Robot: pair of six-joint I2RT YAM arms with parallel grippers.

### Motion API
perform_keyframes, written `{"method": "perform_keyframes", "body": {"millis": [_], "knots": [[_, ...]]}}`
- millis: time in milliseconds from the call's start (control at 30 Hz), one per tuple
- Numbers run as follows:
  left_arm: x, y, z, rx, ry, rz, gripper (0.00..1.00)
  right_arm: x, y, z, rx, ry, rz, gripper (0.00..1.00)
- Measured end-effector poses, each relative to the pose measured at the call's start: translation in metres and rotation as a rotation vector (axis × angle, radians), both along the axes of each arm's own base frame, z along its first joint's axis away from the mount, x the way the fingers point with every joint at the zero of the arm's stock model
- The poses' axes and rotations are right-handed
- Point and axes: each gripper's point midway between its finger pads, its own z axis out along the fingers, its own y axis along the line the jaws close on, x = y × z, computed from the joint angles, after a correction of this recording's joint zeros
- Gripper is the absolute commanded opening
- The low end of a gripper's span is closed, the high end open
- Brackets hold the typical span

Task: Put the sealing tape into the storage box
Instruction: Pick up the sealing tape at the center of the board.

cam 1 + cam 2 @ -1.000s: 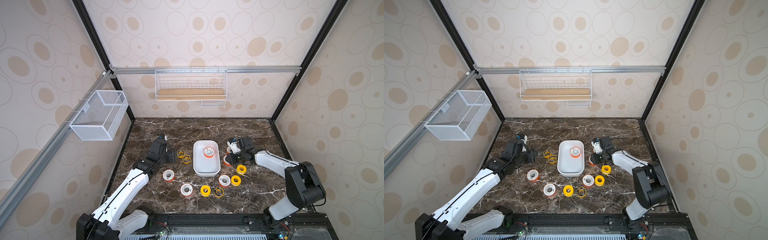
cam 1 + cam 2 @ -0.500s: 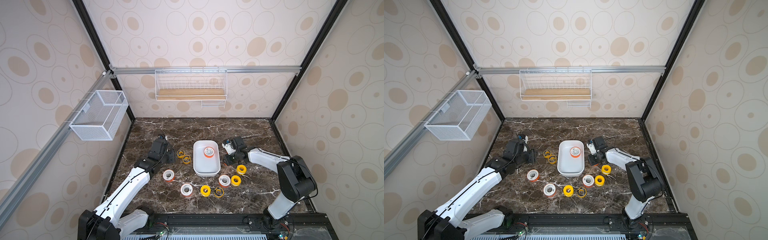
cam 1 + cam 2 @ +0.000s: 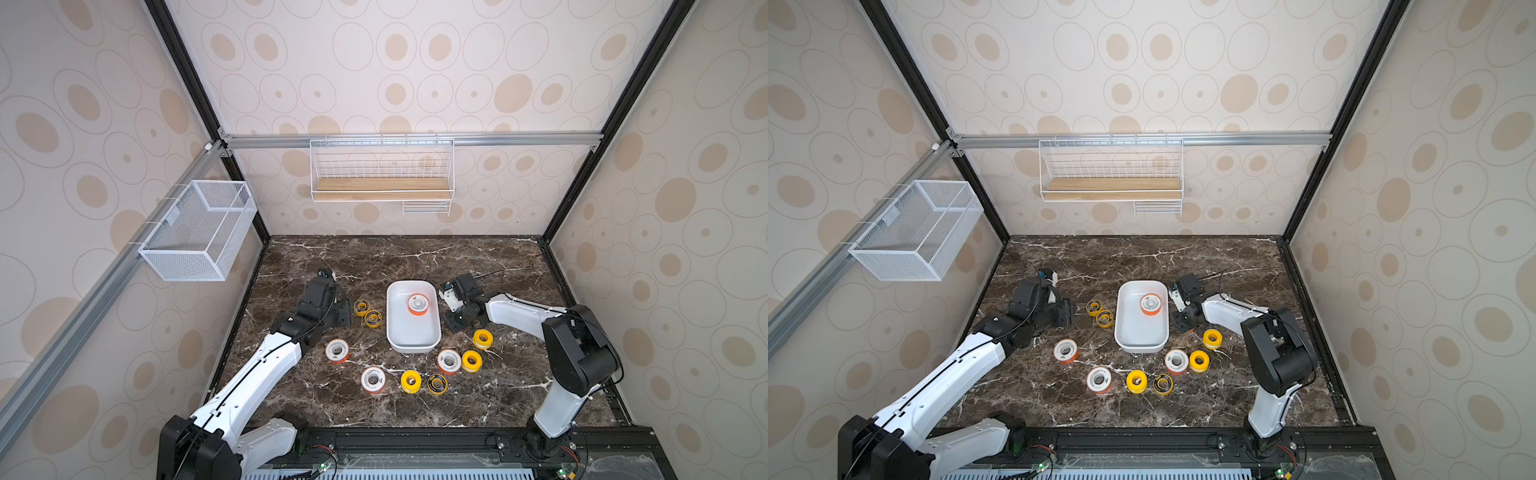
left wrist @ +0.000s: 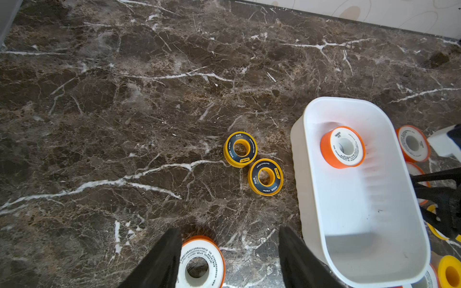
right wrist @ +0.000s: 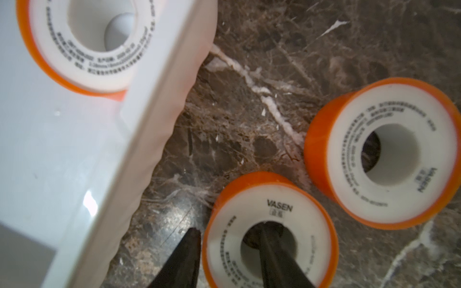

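engaging, with the right gripper (image 5: 230, 229), a small round orange spool of sealing tape with a white printed face (image 5: 314, 239), lying flat on the dark marble tabletop (image 3: 374, 257) with its hollow core pointing straight up; sitting just right of the low white plastic storage box with rounded corners (image 3: 411, 332), near the centre of the frame in both top views, under the gripper body. straddling the spool's wall with one black finger down inside the core and the other outside the rim on the side facing the box; holding the jaws part-way apart, not showing clearly whether pinching the wall or only bracketing it. judging the coming move as a short lift and a carry leftward in the frame over the box's near wall, calling for enough height to clear the rim. sharing the spot with a second orange spool (image 5: 404, 207) just beside the targeted one, and facing a matching orange spool (image 3: 417, 304) resting inside the box toward its upper end in the frame. reaching in low from the lower right of the frame, with the forearm nearly level and the wrist tipping the fingers downward; being plainly the nearer arm. hanging left of the box with the left gripper (image 4: 229, 232), fingers spread wide and gripping nothing, above the marble beside a pair of thin yellow rings with black faces (image 3: 361, 307)
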Motion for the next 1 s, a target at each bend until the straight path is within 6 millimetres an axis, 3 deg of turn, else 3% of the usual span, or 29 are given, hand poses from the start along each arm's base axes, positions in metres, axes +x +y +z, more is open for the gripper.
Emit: {"method": "perform_keyframes", "body": {"millis": [267, 500, 767, 1000], "knots": [[0.000, -0.003, -0.004, -0.004, 0.015, -0.014, 0.66, 0.004, 0.002, -0.005, -0.032, 0.004, 0.004, 0.29], [-0.001, -0.012, -0.014, -0.024, 0.055, -0.056, 0.67, 0.005, 0.004, -0.002, -0.016, -0.008, -0.007, 0.25], [0.006, -0.057, -0.039, -0.181, 0.149, -0.186, 0.64, 0.000, -0.004, 0.015, 0.043, -0.037, -0.050, 0.24], [0.007, -0.101, -0.062, -0.300, 0.224, -0.314, 0.52, 0.008, -0.021, 0.039, 0.197, -0.059, -0.139, 0.25]]}}
